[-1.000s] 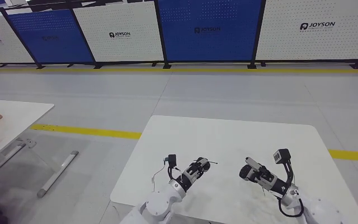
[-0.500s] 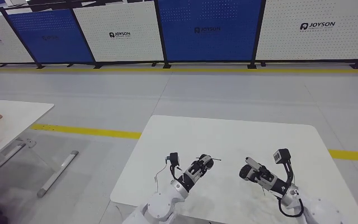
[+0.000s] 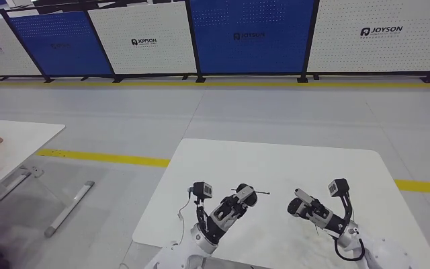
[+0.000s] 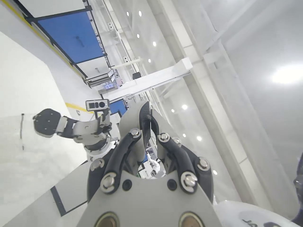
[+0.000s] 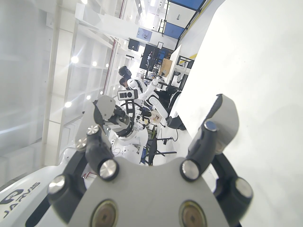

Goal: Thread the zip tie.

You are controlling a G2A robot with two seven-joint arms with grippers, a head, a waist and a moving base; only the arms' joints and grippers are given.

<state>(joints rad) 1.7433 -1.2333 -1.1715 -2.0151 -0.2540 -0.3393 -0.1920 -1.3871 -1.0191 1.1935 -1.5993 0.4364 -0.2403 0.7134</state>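
Note:
A thin black zip tie (image 3: 262, 193) sticks out sideways from my left gripper (image 3: 246, 196), which is shut on it high above the white table (image 3: 269, 158). In the left wrist view the left gripper (image 4: 145, 109) has its fingers pressed together. My right gripper (image 3: 296, 204) is held a short way to the right, open and holding nothing, facing the zip tie's free end. In the right wrist view the right gripper (image 5: 163, 109) stands wide open, with the left arm (image 5: 122, 122) beyond it. The right gripper (image 4: 47, 124) is also seen from the left wrist.
A thin dark strip (image 4: 22, 128) lies flat on the table past the right gripper. Blue and white pegboard panels (image 3: 248, 37) stand across the floor behind. Another white table's corner (image 3: 27, 138) is at the far left.
The left arm has turned and risen, its wrist camera swinging left. The zip tie's free end has moved right, closer to the right gripper. The right arm has kept still.

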